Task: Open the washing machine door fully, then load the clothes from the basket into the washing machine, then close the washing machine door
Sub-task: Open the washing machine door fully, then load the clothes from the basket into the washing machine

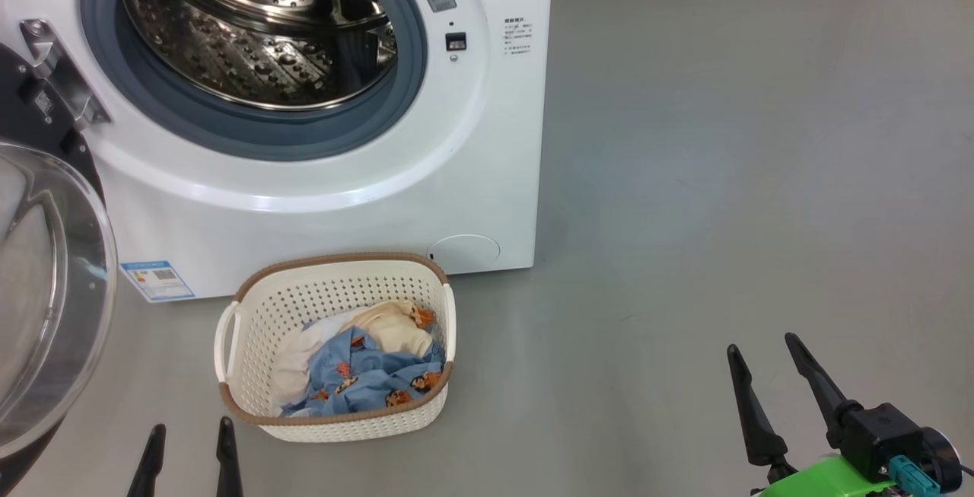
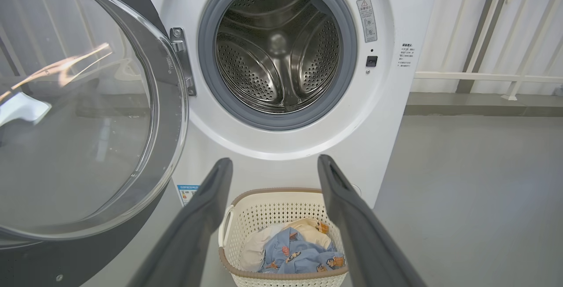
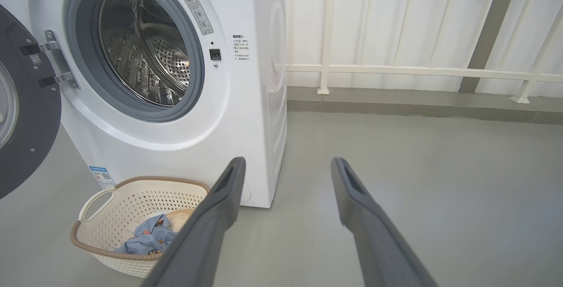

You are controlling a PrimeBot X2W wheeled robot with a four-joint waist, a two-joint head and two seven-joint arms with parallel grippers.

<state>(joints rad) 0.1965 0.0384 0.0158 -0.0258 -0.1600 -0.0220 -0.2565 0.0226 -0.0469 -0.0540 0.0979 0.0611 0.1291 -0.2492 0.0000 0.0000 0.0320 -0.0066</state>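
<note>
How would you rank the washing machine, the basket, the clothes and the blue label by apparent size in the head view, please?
1. washing machine, largest even though cropped by the frame
2. basket
3. clothes, lying inside the basket
4. blue label

Washing machine (image 1: 319, 215) stickers (image 2: 367, 19) — print apparently illegible.

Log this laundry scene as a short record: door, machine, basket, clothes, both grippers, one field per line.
door: round black-rimmed glass washing machine door, standing wide open
machine: white front-loading washing machine, steel drum looks empty
basket: cream perforated plastic basket, on the grey floor before the machine
clothes: light blue printed and cream clothes, in the basket
left gripper: open, holding nothing
right gripper: open, holding nothing
</note>
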